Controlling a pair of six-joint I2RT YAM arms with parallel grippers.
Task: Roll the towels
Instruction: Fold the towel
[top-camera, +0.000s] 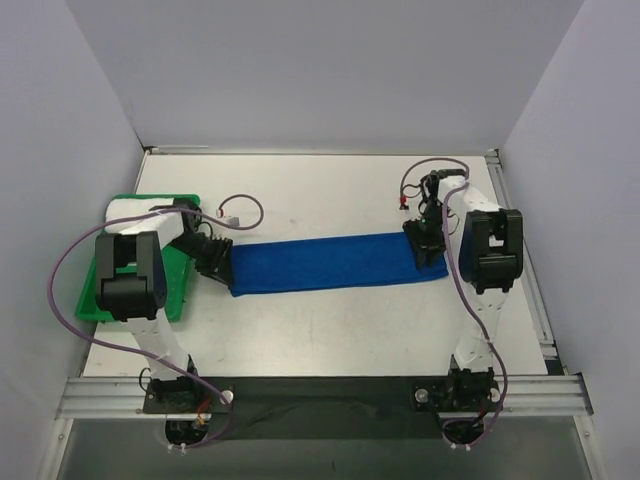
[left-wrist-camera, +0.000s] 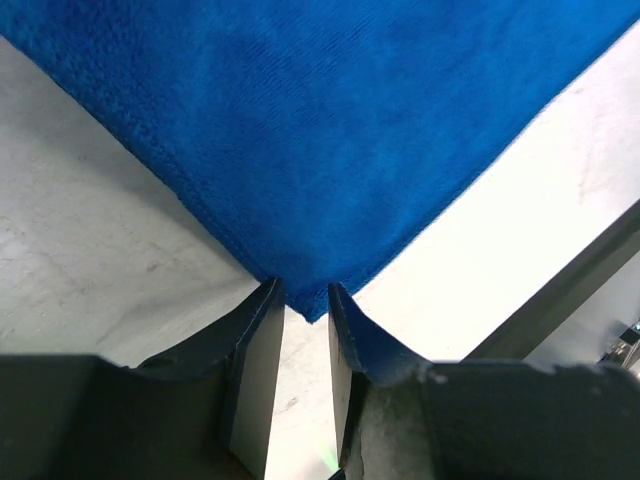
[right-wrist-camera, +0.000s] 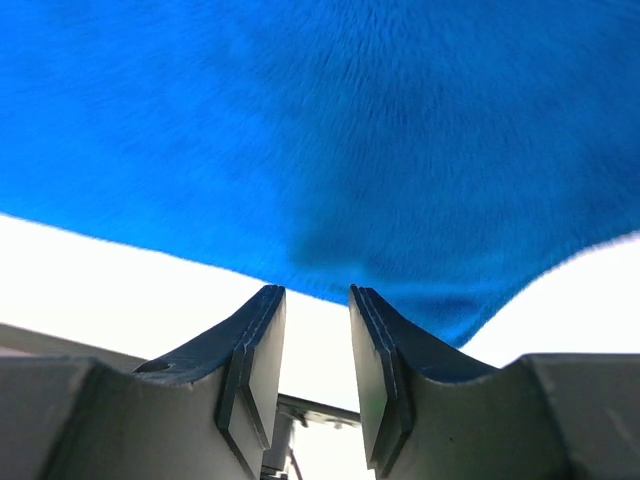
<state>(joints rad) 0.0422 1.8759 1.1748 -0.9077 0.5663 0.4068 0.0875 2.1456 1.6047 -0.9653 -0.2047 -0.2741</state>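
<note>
A long blue plush towel (top-camera: 335, 263) is laid flat across the middle of the pale surface (top-camera: 330, 340), its hemmed edges straight. Its 9 o'clock end is met by the left gripper (top-camera: 224, 270), whose jaws are held slightly apart around a corner. At the 3 o'clock end the right gripper (top-camera: 426, 252) is set, jaws likewise parted. A green plastic tray (top-camera: 178, 292) with a white rolled towel (top-camera: 130, 212) is seen at 9 o'clock. Bare surface is left at 12 and 6 o'clock.

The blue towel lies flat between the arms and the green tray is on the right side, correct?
No. The green tray is on the left side, not the right; the top external view shows it. The blue towel does lie flat.
</note>
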